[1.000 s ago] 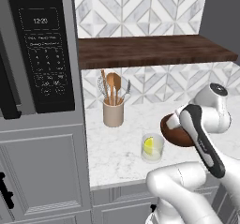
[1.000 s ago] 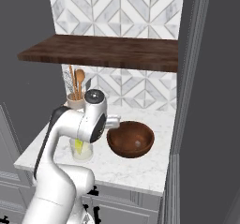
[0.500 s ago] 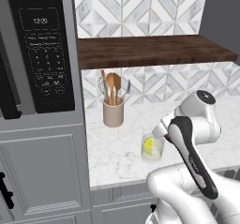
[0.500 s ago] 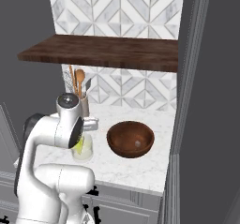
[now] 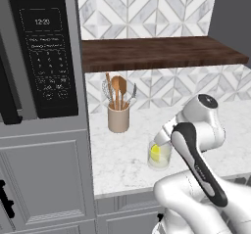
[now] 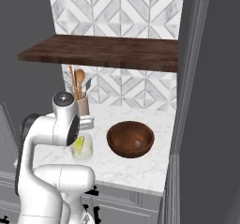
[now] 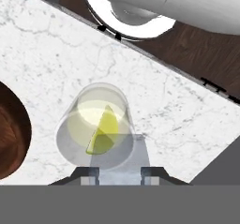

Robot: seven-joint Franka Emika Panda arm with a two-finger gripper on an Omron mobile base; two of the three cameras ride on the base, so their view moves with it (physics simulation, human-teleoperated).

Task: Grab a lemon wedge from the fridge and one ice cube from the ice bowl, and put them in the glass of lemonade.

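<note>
the white marble counter (image 6: 140, 169) carried the ice bowl (image 6: 130, 139) and, just beside it, the glass of lemonade (image 7: 98, 127), with the lemon wedge (image 7: 104, 133) already lying inside. the gripper (image 7: 120, 174) hung right over the glass, jaws partly closed on a pale block, an ice cube (image 7: 121, 157) by my guess. best to centre above the rim and release low, gently.

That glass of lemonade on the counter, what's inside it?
The glass of lemonade holds pale yellowish liquid and a lemon wedge, standing point up. The gripper above holds a pale, see-through block that covers part of the glass's rim.
</note>
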